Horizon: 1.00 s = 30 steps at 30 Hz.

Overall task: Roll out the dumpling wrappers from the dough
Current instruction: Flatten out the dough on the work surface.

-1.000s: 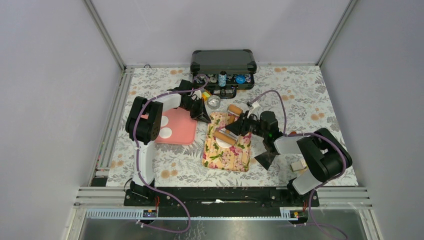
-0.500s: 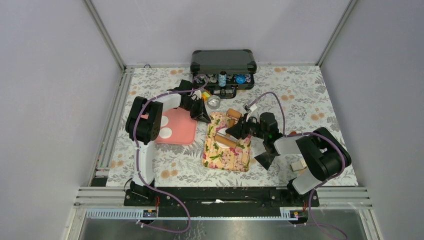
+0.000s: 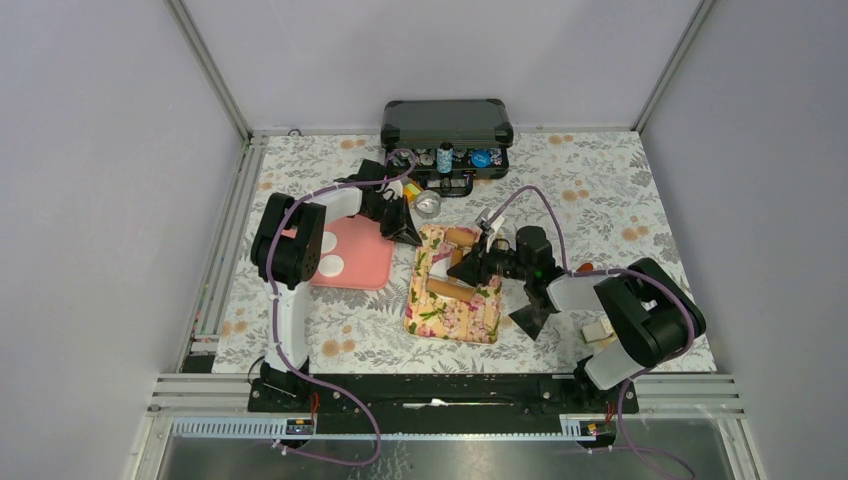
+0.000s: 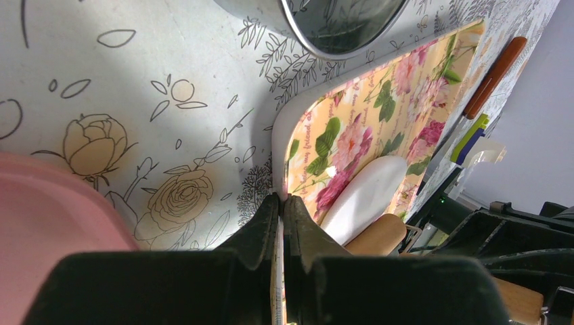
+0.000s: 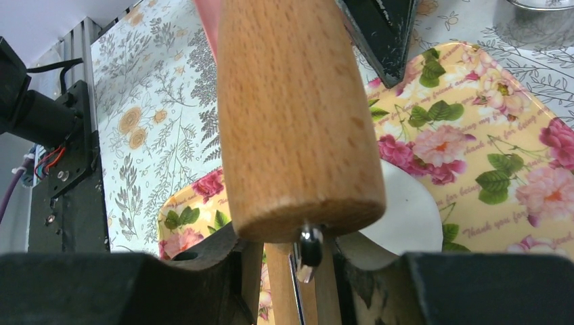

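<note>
Grips wooden rolling pin (image 5: 291, 115) by its handle, just above flat white dumpling wrapper (image 5: 406, 217) lying on floral board (image 5: 501, 156).

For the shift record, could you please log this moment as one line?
left jaws: shut on floral tray rim | right jaws: shut on rolling pin | pin: over dough disc

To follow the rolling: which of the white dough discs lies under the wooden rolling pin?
The disc on the floral tray, partly covered by the rolling pin; the other discs lie bare on the pink tray.
</note>
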Each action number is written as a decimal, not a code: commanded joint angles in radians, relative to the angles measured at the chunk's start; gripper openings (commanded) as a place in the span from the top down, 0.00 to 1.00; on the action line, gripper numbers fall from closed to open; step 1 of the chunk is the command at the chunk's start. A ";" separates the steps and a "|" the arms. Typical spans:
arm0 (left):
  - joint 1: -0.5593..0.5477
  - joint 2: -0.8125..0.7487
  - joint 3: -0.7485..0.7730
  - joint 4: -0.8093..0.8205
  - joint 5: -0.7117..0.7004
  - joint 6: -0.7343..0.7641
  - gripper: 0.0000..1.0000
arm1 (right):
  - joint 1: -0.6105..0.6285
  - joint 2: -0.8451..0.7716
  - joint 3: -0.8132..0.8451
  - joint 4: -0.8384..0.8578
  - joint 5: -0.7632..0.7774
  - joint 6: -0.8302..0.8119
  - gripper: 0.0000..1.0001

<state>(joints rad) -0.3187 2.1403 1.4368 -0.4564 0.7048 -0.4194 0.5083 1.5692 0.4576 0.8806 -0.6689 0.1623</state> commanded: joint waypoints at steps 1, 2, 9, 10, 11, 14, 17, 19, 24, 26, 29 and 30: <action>0.016 -0.039 -0.010 0.021 -0.014 0.005 1.00 | 0.025 0.030 -0.044 -0.265 -0.032 -0.112 1.00; 0.017 -0.039 -0.011 0.021 -0.012 0.005 1.00 | 0.028 0.030 -0.044 -0.267 -0.038 -0.118 1.00; 0.017 -0.042 -0.013 0.021 -0.014 0.006 1.00 | 0.041 0.016 -0.034 -0.313 -0.066 -0.157 1.00; 0.017 -0.042 -0.011 0.021 -0.013 0.006 1.00 | 0.041 0.014 -0.033 -0.320 -0.068 -0.158 1.00; 0.017 -0.042 -0.011 0.021 -0.013 0.007 1.00 | 0.041 0.012 -0.035 -0.324 -0.071 -0.156 1.00; 0.017 -0.042 -0.010 0.021 -0.012 0.005 1.00 | 0.041 0.006 -0.035 -0.330 -0.080 -0.190 1.00; 0.017 -0.043 -0.011 0.021 -0.011 0.006 1.00 | 0.041 0.000 -0.035 -0.330 -0.094 -0.197 1.00; 0.017 -0.044 -0.012 0.021 -0.011 0.007 1.00 | 0.041 -0.006 -0.036 -0.325 -0.098 -0.204 1.00; 0.018 -0.043 -0.012 0.021 -0.010 0.007 1.00 | 0.041 -0.030 -0.034 -0.327 -0.137 -0.226 1.00; 0.018 -0.045 -0.012 0.021 -0.010 0.007 1.00 | 0.041 -0.045 -0.024 -0.325 -0.160 -0.225 1.00; 0.019 -0.046 -0.012 0.021 -0.009 0.007 1.00 | 0.039 -0.085 0.007 -0.285 -0.198 -0.175 1.00; 0.018 -0.046 -0.012 0.021 -0.009 0.007 1.00 | 0.033 -0.099 0.024 -0.258 -0.201 -0.126 1.00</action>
<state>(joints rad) -0.3180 2.1395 1.4345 -0.4534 0.7071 -0.4194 0.5407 1.5036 0.4644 0.7036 -0.8497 0.0078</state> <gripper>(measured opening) 0.032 0.340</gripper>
